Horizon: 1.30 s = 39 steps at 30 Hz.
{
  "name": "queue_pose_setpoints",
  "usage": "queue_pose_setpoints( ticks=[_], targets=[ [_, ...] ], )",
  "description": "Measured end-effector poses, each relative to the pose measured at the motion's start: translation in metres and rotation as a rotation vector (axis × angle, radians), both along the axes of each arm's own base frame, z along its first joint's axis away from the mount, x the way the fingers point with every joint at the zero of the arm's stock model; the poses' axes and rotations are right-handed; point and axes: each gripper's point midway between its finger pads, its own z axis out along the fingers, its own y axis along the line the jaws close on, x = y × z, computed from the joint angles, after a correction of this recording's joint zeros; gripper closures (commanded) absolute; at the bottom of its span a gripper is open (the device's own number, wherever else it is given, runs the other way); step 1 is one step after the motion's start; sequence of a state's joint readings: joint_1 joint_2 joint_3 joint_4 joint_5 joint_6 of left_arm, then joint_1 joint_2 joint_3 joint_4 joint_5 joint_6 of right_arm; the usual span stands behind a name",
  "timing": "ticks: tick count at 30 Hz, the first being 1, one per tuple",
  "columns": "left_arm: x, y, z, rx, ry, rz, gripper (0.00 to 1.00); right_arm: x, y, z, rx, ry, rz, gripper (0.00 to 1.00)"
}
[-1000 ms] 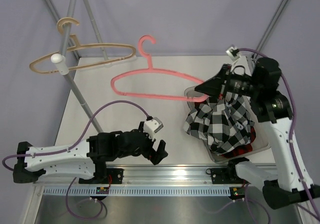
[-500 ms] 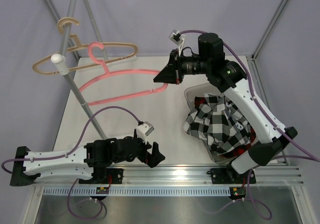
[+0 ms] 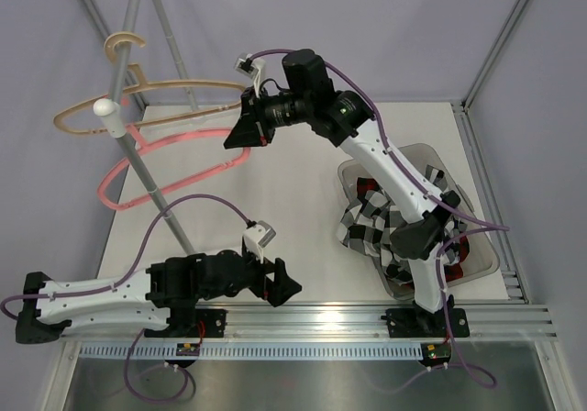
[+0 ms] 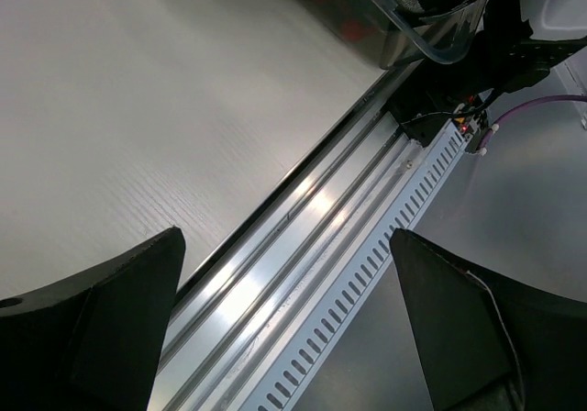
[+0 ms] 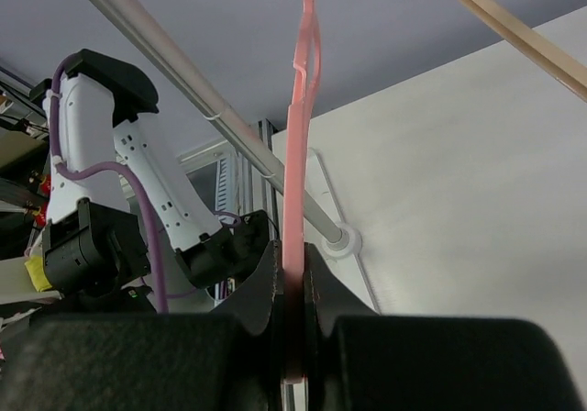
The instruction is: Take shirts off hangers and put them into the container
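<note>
Pink hanger (image 3: 206,136): pinched edge-on between the clenched fingers of right gripper (image 3: 240,134), out near pole (image 3: 147,168) and just below beige hanger (image 3: 174,88). Looked like hanging it back up. Called for the hook, too blurred to place, turned toward pole and raised above it before lowering. Called for a slow approach, so as not to knock beige hanger loose. Found left gripper (image 3: 280,283) spread wide, grasping nothing, low by the near rail. Found both shirts (image 3: 385,232) heaped in container (image 3: 493,260), far right.

Even, bright light, with soft shadows on the surface (image 3: 275,209). Glare streak on the near rail (image 4: 303,218). Fingers (image 4: 101,328) of my left pincer (image 4: 284,241) dark, unfocused. Pink hanger (image 3: 188,139) blurred.
</note>
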State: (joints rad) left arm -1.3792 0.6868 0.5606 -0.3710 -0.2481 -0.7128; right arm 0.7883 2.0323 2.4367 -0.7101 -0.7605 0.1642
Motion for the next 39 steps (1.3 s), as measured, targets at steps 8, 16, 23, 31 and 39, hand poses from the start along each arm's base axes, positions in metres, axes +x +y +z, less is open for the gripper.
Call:
queue_pose_setpoints(
  ticks=[8, 16, 23, 31, 39],
  targets=[
    [0.000, 0.000, 0.000, -0.005, 0.002, 0.003, 0.01, -0.009, 0.010, 0.026, 0.088, -0.040, 0.076, 1.00],
    [-0.002, 0.002, -0.017, 0.034, 0.024, 0.005, 0.01, -0.015, 0.018, 0.052, 0.191, -0.125, 0.135, 1.00],
    [-0.003, 0.002, -0.022, 0.025, 0.031, 0.008, 0.01, -0.009, 0.020, 0.038, 0.174, -0.130, 0.117, 1.00],
    [-0.005, 0.003, -0.030, 0.020, 0.044, 0.011, 0.01, -0.013, 0.013, 0.048, 0.190, -0.165, 0.103, 1.00],
    [-0.006, 0.002, -0.030, 0.015, 0.048, 0.008, 0.01, -0.010, 0.003, 0.065, 0.220, -0.204, 0.083, 1.00]
  ],
)
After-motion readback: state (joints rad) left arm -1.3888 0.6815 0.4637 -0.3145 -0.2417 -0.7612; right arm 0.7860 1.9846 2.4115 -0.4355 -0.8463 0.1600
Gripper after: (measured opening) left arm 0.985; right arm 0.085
